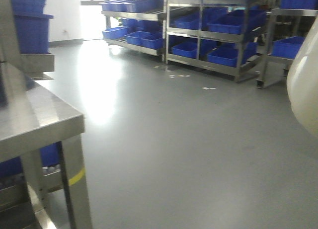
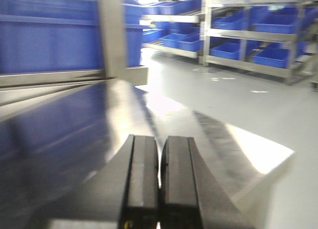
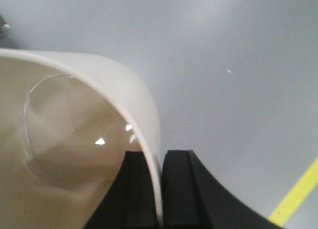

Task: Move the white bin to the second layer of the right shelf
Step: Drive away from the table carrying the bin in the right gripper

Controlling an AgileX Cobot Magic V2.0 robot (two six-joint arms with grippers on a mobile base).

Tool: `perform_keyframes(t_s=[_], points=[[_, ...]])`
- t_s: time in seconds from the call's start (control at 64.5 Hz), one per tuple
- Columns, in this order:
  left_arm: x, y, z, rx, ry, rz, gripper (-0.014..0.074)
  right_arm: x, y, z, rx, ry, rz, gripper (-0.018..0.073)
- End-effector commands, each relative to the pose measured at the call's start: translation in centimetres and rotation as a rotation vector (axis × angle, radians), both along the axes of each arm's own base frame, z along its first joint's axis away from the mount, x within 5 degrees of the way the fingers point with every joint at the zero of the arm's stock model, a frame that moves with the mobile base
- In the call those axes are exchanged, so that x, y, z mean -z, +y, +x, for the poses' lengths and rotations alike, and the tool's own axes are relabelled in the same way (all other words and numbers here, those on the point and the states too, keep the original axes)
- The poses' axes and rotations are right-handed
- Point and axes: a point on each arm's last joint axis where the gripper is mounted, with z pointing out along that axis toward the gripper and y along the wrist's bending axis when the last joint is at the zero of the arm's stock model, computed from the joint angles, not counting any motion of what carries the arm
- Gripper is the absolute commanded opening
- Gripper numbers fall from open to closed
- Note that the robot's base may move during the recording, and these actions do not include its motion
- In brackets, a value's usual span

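**Right pincer** (image 3: 160, 159): pinching the wall of the white bin (image 3: 74, 139). One black finger (image 3: 139, 189) lies inside the mouth and the other lies outside against the rim. The wall stands between them.

**White bin:** carried by that pincer above the grey floor (image 3: 238, 65) and touching no surface that can be seen. Its smooth interior faces the right wrist camera. In the front view only a curved cream portion (image 1: 304, 90) shows, at the right edge of the scene, near the camera and well apart from the far racks.

**Left pincer** (image 2: 160, 144): fingers pressed together with nothing between them, held over the near edge of the steel table (image 2: 74, 129).

**Surroundings:**
- The steel table (image 1: 44, 114) stands near left, with a yellow band (image 1: 77, 177) on its leg.
- Blue crates (image 1: 30, 25) are stacked at far left above the table.
- Steel racks loaded with more blue crates (image 1: 223, 25) line the far side.
- A yellow floor line (image 3: 295, 196) shows at the lower right of the right wrist view.
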Motion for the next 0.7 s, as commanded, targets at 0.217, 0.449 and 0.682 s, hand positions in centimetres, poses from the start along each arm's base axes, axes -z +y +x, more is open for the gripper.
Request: perform_keyframes(t_s=[0.217, 0.449, 0.682], points=[[0.4, 0.03, 0.03, -0.002, -0.061, -0.009, 0.0085, -1.55, -0.08, 0.32, 0.0, -0.109, -0.008, 0.0077], [0.4, 0.03, 0.03, -0.002, -0.061, -0.009, 0.0085, -1.55, -0.08, 0.32, 0.0, -0.109, -0.008, 0.0077], [0.4, 0.03, 0.03, -0.002, -0.061, -0.009, 0.0085, -1.55, -0.08, 0.32, 0.0, -0.109, -0.008, 0.0077]])
